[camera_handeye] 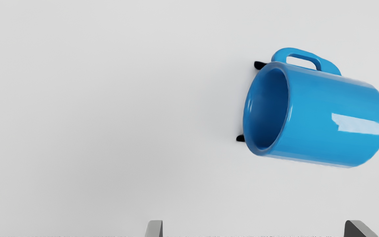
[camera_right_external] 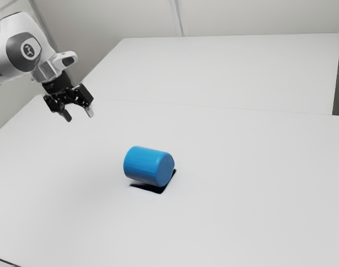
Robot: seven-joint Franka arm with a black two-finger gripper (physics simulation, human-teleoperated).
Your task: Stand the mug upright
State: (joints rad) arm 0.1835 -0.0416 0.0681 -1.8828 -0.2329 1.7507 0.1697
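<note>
My gripper point(camera_right_external: 79, 114) hangs above the table at the exterior view's upper left, its two fingers spread with nothing between them. The blue mug point(camera_right_external: 148, 166) lies on its side, apart from the gripper and toward the exterior view's right, its closed base facing that way. In the wrist view the mug point(camera_handeye: 327, 115) shows its open mouth and a handle on one side of its body. The gripper point(camera_handeye: 253, 228) stands open there, both fingertips clear of the mug.
The mug rests on a white table point(camera_right_external: 242, 211). Behind it a second white surface point(camera_right_external: 230, 69) runs along pale walls. A thin dark line crosses the exterior view's lower left corner.
</note>
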